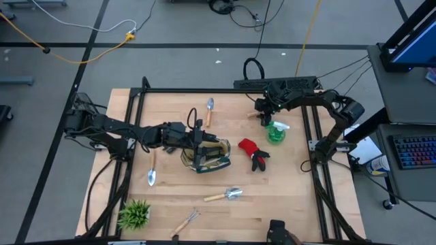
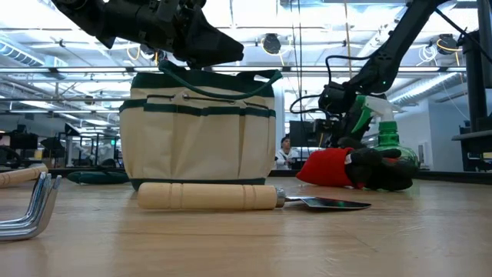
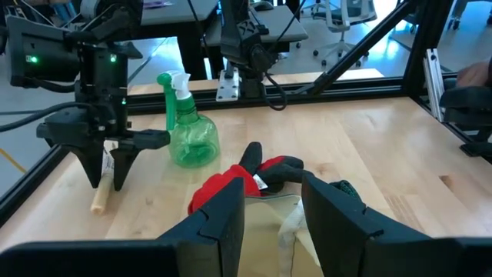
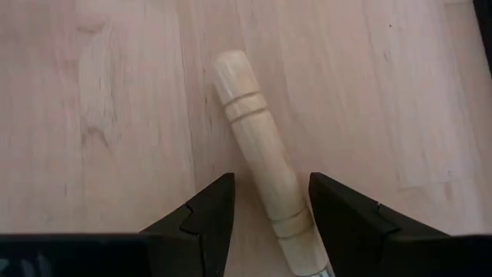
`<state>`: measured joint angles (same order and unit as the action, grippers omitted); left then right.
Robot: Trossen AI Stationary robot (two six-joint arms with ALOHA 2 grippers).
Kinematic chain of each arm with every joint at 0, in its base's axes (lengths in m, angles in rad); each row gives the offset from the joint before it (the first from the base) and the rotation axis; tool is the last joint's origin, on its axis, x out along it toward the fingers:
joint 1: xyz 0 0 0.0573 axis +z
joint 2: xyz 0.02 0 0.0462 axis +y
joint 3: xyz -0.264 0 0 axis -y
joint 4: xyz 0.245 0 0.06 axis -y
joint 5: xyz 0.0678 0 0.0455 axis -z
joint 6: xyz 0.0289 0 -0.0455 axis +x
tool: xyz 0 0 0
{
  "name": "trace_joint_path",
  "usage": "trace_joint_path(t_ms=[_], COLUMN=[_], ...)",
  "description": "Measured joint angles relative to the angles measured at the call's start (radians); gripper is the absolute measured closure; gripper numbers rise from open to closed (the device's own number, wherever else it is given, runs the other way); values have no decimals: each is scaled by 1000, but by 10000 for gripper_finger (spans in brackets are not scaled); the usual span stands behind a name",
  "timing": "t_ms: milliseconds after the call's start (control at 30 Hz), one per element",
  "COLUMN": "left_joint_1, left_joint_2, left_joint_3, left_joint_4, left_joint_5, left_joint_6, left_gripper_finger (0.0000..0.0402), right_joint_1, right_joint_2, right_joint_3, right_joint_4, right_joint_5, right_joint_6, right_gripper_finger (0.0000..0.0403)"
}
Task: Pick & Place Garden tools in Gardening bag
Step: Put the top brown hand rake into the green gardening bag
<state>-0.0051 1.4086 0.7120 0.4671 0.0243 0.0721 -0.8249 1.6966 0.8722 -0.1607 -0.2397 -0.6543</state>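
Right gripper down over a wooden-handled tool lying flat just beside the green spray bottle, on the side toward the table's far edge; fingers apart, straddling the handle, not yet clamped. Likely light, rigid, smooth and round, so prone to rolling: best pinched mid-handle, across its width. Left gripper above the bag, fingers apart, empty.

Small potted green plant near wooden table's front-left corner. Yellow cable on grey floor. Keyboard on desk right of table. Person in background, low view.
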Motion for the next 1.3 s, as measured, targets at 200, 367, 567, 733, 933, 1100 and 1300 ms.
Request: trace_joint_path(t_ms=[200, 367, 567, 733, 933, 1100, 1300], left_joint_1=[0, -3, -13, -21, -24, -24, -24], left_joint_2=[0, 0, -1, -4, -4, -4, -5], left_joint_3=[0, 0, 0, 0, 0, 0, 0], left_joint_4=[-1, -2, -6, -6, -6, -2, 0], left_joint_5=[0, 0, 0, 0, 0, 0, 0], left_joint_6=[-3, -6, -8, -10, -33, -49, -40], left_gripper_finger=[266, 266, 266, 266, 266, 266, 266], right_joint_1=[0, 0, 2, 9, 9, 9, 22], right_joint_2=[1, 1, -3, -35, -106, -183, -283], right_joint_3=[0, 0, 0, -2, -2, -2, -2], right_joint_4=[-7, -3, 0, 1, -3, -4, -2], right_joint_5=[-1, 2, 6, 25, 14, 9, 8], right_joint_6=[37, 45, 42, 63, 91, 93, 93], right_gripper_finger=[302, 342, 342, 332, 337, 333, 336])
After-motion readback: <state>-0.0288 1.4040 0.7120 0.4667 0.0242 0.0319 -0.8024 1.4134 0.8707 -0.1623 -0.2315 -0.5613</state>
